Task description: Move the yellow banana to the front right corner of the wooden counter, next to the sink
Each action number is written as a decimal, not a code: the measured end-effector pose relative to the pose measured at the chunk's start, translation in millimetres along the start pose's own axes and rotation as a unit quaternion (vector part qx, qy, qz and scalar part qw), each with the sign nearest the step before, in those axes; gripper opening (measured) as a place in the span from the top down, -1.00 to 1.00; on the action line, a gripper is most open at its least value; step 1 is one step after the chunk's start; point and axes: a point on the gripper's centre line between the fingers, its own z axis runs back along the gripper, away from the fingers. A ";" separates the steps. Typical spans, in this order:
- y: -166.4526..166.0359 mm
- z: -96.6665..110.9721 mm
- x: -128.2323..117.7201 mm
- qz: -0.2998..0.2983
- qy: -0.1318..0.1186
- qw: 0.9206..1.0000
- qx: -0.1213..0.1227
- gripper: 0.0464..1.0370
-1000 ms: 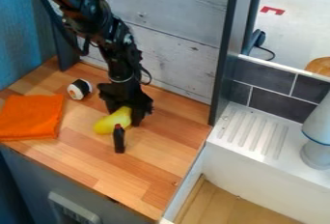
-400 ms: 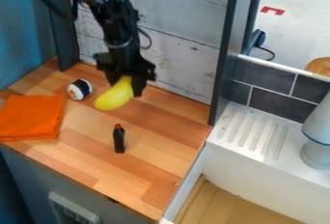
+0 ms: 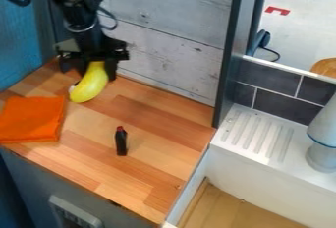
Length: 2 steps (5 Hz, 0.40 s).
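Observation:
My gripper (image 3: 97,67) hangs over the back left of the wooden counter, shut on the upper end of a yellow, elongated banana-like object (image 3: 91,83). The yellow object tilts down to the left and covers most of the black-and-white sushi-like piece (image 3: 72,89). An orange folded cloth (image 3: 31,119) lies at the counter's left. Nearer the middle, a small dark bottle with a red cap (image 3: 121,141) stands upright.
A whitewashed wooden wall (image 3: 177,50) backs the counter (image 3: 157,173), and a blue panel (image 3: 19,40) bounds the left. On the right are a dark post (image 3: 230,55), a white sink with a ribbed drainboard (image 3: 259,131) and a grey-white object (image 3: 322,138).
The gripper has lifted the yellow object from beside the bottle and carried it up and left, over the sushi-like piece. Bottle and cloth have stayed put.

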 end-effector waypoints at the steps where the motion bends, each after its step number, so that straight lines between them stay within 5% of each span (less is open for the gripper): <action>1: 10.9 -1.2 3.3 0.049 -0.007 0.999 0.006 -0.11; 2: 13.7 -3.0 -1.6 0.067 -0.002 0.998 0.015 -0.11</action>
